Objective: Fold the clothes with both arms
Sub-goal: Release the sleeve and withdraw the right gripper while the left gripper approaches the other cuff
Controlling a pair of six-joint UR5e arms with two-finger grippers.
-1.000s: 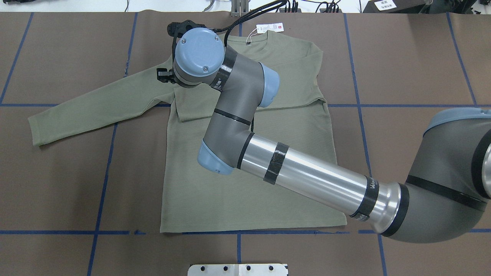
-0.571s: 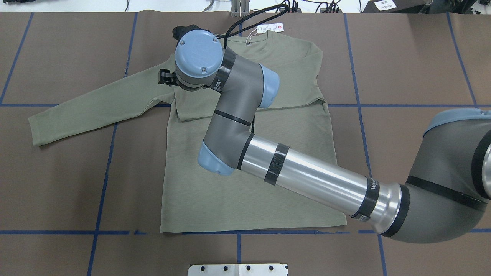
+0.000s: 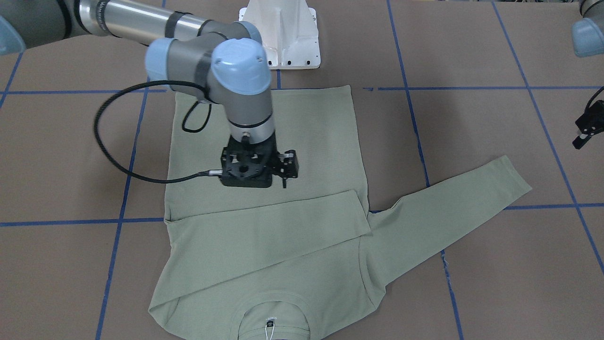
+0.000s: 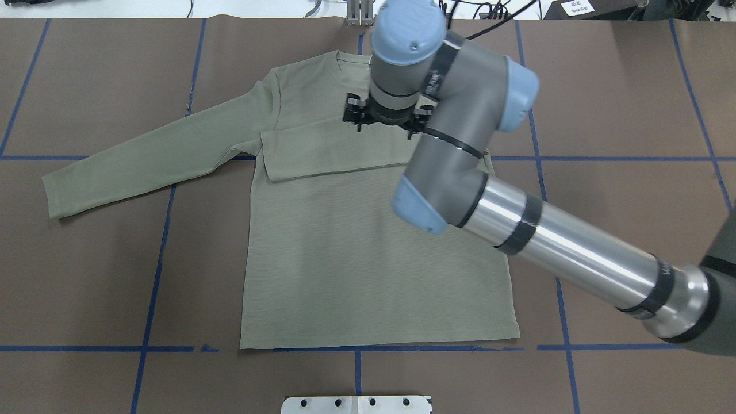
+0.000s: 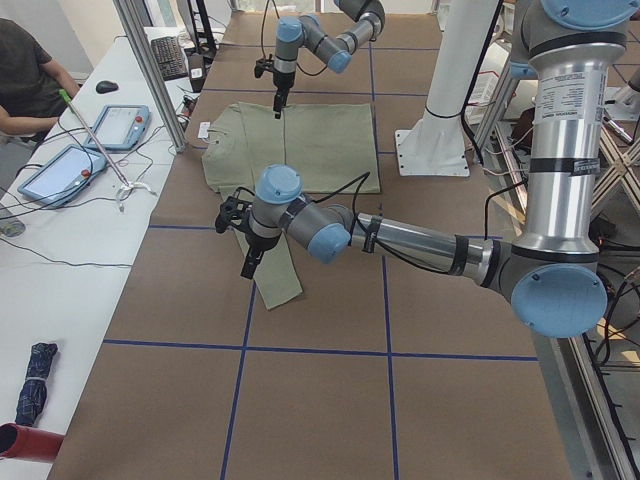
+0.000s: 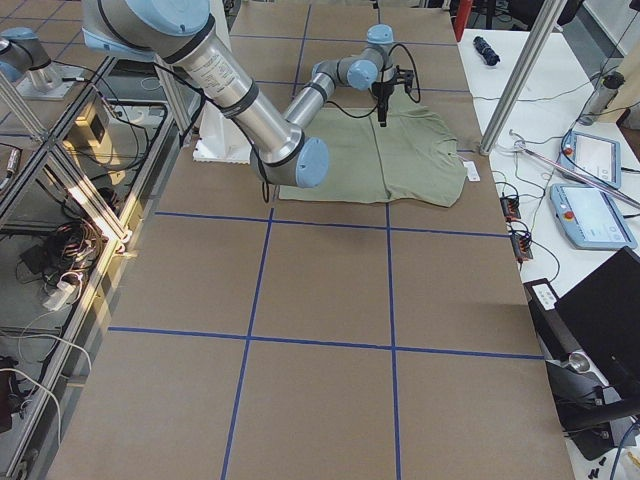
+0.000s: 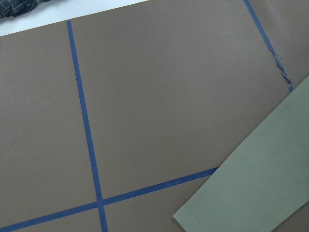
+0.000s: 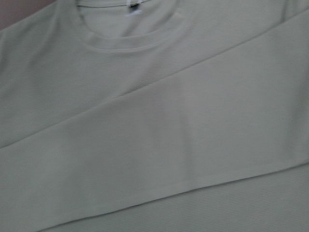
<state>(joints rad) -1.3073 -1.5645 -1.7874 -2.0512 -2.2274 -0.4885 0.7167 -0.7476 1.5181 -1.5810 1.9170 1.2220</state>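
The sage-green shirt (image 4: 356, 259) lies flat with its front up and its collar (image 8: 130, 41) at the table's far side. One sleeve (image 4: 328, 152) is folded across the chest. The other sleeve (image 4: 144, 164) stretches out to the left. My right gripper (image 4: 384, 117) hangs pointing down over the chest just below the collar, holding nothing. Its fingers are open below the wrist. My left gripper (image 3: 584, 132) hovers beyond the stretched sleeve's cuff (image 7: 260, 188), apart from the cloth. It is wide open. The white hang tag (image 6: 472, 172) lies beside the collar.
The brown table cover carries a grid of blue tape lines (image 4: 155, 276). The white pedestal base (image 3: 281, 33) stands at the robot's side of the table. A side table with tablets (image 5: 70, 165) and a seated person (image 5: 30, 70) lies beyond the collar end.
My right arm has swung right, from the folded sleeve's cuff at the shirt's left shoulder to the middle of the chest below the collar. The shirt has not moved.
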